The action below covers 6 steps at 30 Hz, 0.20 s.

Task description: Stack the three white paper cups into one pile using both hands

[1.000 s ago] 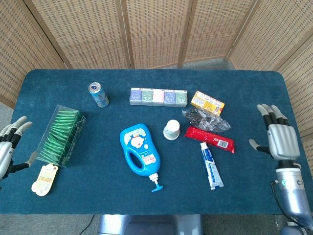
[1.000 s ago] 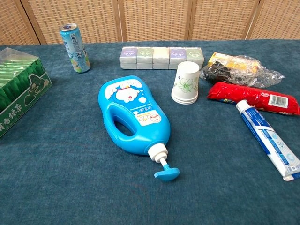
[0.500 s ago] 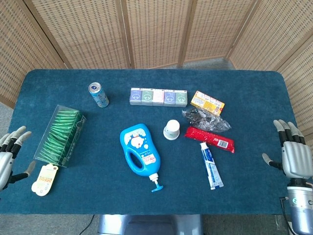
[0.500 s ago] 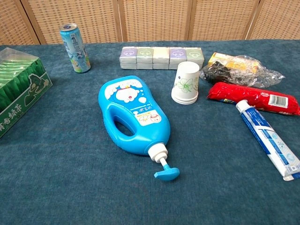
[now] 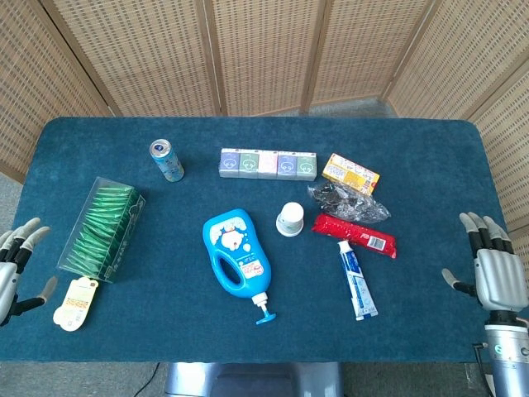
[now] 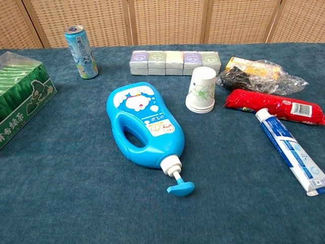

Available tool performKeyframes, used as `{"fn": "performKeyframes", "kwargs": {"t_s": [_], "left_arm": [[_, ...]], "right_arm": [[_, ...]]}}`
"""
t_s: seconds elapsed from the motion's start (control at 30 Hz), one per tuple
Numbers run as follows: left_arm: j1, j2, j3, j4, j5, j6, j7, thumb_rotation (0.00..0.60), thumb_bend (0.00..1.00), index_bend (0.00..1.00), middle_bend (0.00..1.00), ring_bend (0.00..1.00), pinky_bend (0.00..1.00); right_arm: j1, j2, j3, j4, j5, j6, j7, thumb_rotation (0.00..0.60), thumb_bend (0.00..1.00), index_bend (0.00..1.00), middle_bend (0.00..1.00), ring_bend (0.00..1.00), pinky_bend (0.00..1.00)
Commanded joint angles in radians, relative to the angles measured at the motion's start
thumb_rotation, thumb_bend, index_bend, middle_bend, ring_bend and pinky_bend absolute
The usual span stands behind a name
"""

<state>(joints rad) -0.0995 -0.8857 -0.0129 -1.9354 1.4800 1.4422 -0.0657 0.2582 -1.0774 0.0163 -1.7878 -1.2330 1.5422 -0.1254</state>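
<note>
White paper cups [image 6: 202, 90] stand nested upside down as one pile near table centre, right of the blue pump bottle [image 6: 144, 125] and just left of the red packet [image 6: 274, 106] and crinkled plastic bag [image 6: 259, 74]. Left hand [image 5: 15, 265] at the left table edge: fingers spread, empty. Right hand [image 5: 492, 269] at the right edge: fingers spread, empty, well apart from the cups.

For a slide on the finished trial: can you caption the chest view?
Stacked white paper cups stand upside down between the blue pump bottle and red packet; no robot hand in frame.
</note>
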Motion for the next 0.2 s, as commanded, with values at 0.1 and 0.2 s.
{"fn": "performKeyframes", "kwargs": {"t_s": [0.1,0.2], "left_arm": [[-0.002,-0.007,0.001,0.011,-0.001,-0.011,-0.007,0.6,0.44,0.08,0.06,0.0,0.0],[-0.006,-0.01,0.0,0.016,-0.004,-0.02,-0.008,0.6,0.44,0.08,0.06,0.0,0.0]], "right_arm": [[-0.007,-0.006,0.017,-0.003,-0.013,-0.013,-0.01,0.6,0.23,0.01,0.06,0.0,0.13],[-0.01,-0.008,0.028,-0.007,-0.015,-0.025,-0.02,0.6,0.23,0.01,0.06,0.0,0.13]]}}
